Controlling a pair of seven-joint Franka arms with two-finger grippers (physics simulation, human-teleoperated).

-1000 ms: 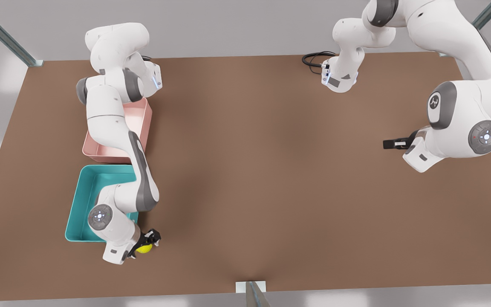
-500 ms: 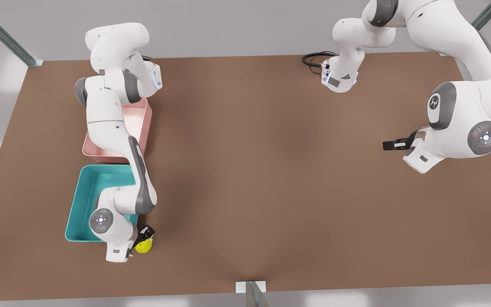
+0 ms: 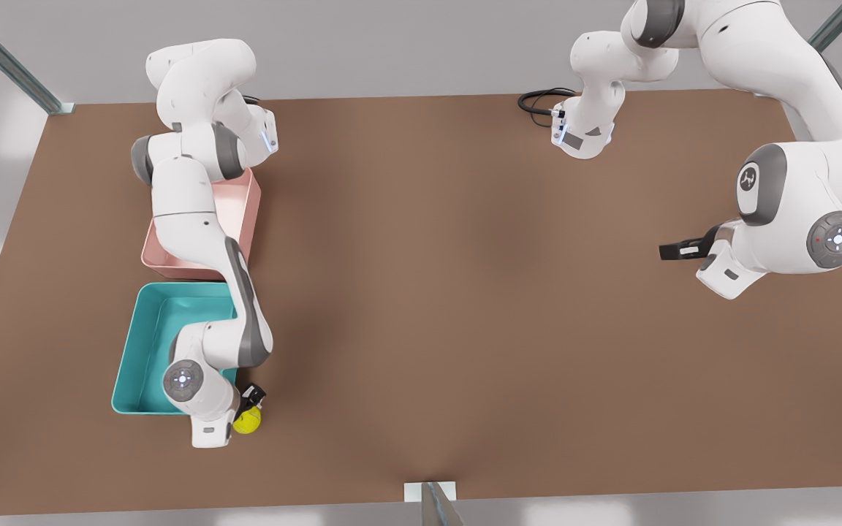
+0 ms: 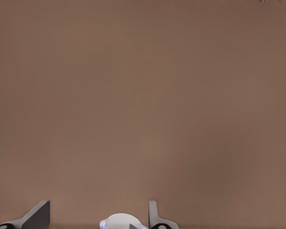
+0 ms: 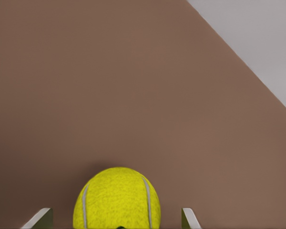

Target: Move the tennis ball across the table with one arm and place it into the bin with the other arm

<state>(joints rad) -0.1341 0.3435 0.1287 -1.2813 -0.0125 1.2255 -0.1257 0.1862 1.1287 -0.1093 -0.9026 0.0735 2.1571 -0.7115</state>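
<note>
There are two arms, one tennis ball (image 3: 247, 422), two trays and one brown surface (image 3: 465, 292).

The right arm (image 3: 194, 219) reaches down the front view's left. The right jaws hang just over the near part of the surface. They are released. In the right wrist view the two fingers (image 5: 40, 217) stand wide, one on each side of the ball (image 5: 117, 198), with a clear gap on both sides and neither finger touching it. The ball lies between these jaws, close to the surface. Whether it rests on the surface cannot be told.

The teal bin (image 3: 136, 343) sits just beside the right jaws, on the side away from the ball, and nothing lies in the part of it that shows. The pink tray (image 3: 245, 197) is beyond the bin, farther from the jaws, and is partly covered by the arm.

The left arm (image 3: 794, 219) waits at the front view's right. The left jaws are well apart from the ball and both trays. Their fingers (image 4: 38, 214) are spread over bare surface.

A black cable (image 3: 538, 101) coils at the far edge.

A second ago the right jaws straddled the ball at a slant. The wrist has since turned and drawn slightly away from the bin, while the ball has kept its place. The left arm has drifted only slightly.
</note>
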